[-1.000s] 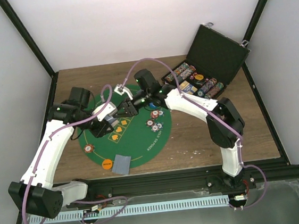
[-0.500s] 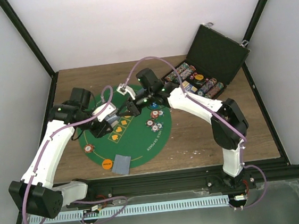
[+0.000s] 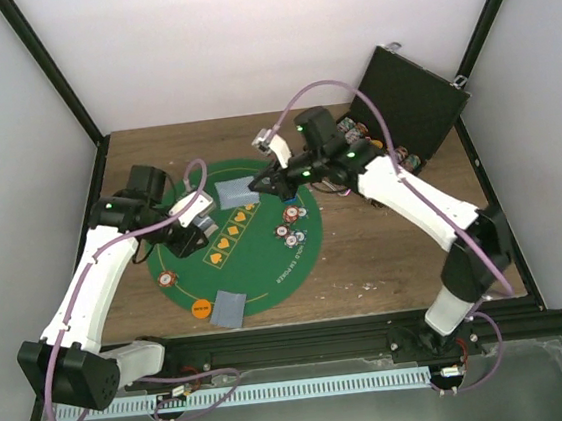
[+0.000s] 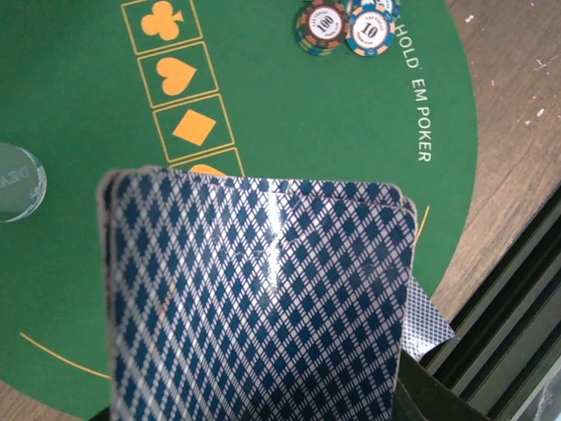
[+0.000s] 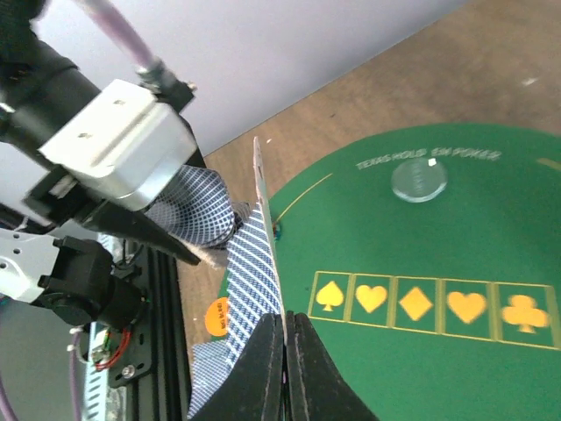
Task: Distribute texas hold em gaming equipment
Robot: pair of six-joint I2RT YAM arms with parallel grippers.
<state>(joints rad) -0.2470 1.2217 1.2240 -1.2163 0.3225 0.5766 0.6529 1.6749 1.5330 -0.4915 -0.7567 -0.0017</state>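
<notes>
Cards (image 4: pixel 263 298) backed in blue lattice fill left end effector (image 3: pixel 197 215); right end effector (image 5: pixel 287 326) pinches one.

Left wrist: card stack (image 4: pixel 263 298) runs off the bottom edge, covering part of the mat (image 4: pixel 351 175) and the fingers of the left hand (image 3: pixel 186 228). Right wrist: held card (image 5: pixel 254 285) edge-on, face unseen. Top: values on chips (image 3: pixel 288 228) too small.

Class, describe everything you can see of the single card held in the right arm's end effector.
The card is thin and flat, its back a blue-and-white lattice; its face is hidden. The right end effector pinches one edge between shut fingers, the only visible contact. It is held above the far part of the green mat, near the stacked cards in the other arm's grip.
</notes>
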